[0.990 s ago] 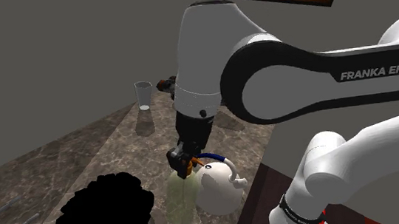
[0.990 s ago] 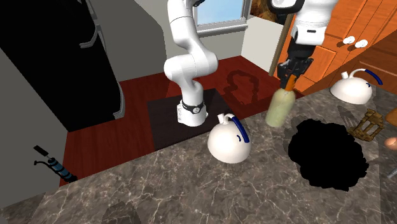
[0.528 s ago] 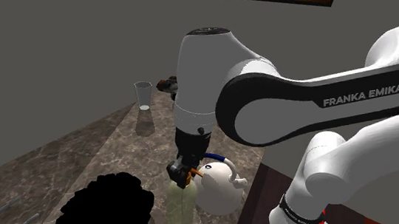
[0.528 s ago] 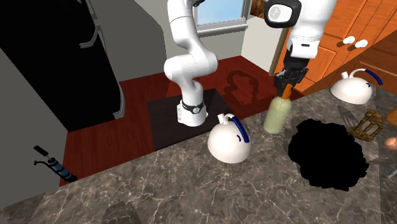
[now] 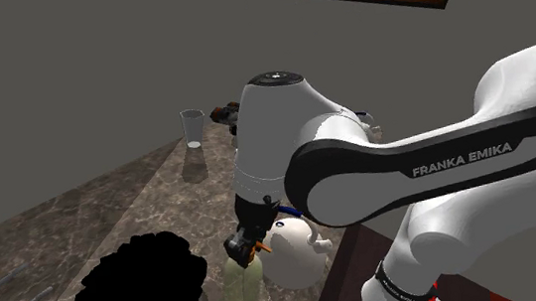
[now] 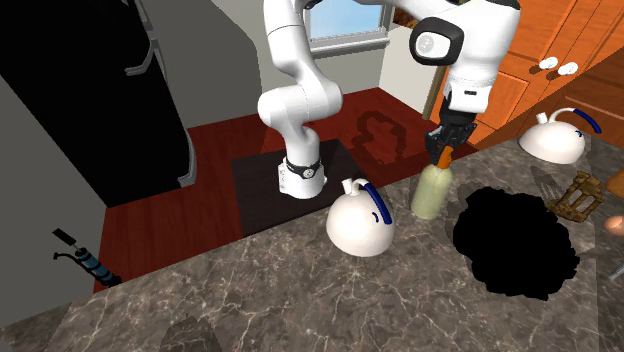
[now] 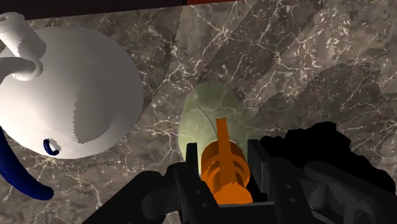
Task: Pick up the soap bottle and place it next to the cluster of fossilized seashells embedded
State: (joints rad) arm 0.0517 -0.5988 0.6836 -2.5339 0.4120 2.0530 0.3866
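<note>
The gripper [image 5: 244, 244] clasps the soap bottle [image 5: 240, 289] beside a white kettle [image 5: 300, 256].

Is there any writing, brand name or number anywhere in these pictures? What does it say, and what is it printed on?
"FRANKA EMIKA": white letters on the dark band of the arm, in the shoulder view.
Small dark marking on the arm's base collar: too small to read.
Soap bottle and white kettle: no writing visible.
</note>
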